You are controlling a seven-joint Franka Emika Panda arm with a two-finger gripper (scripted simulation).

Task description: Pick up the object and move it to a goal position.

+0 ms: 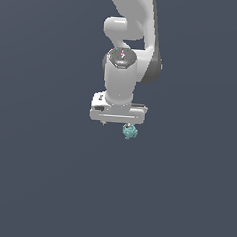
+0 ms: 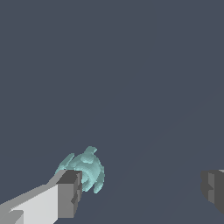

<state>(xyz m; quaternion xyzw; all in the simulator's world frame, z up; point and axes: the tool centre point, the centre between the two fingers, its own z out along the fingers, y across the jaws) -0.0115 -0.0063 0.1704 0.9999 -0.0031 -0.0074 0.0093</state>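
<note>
Beside one finger [image 2: 65, 192], teal object [image 2: 85, 168], jaws apart

Object [image 1: 129, 132] just beside hand [image 1: 118, 124] finger.

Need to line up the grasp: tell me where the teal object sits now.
In the exterior view the teal object sits just below the pincer; the wrist view shows it against one finger.

Just a flat, matte backdrop [image 1: 35, 185] of dark slate blue-grey, filling the exterior view from edge to edge and likewise the wrist view [image 2: 131, 65]. Evenly toned in the exterior view, with a faint, slightly lighter band running slantwise across part of the wrist view. Cannot tell whether floor, tabletop or wall
</note>
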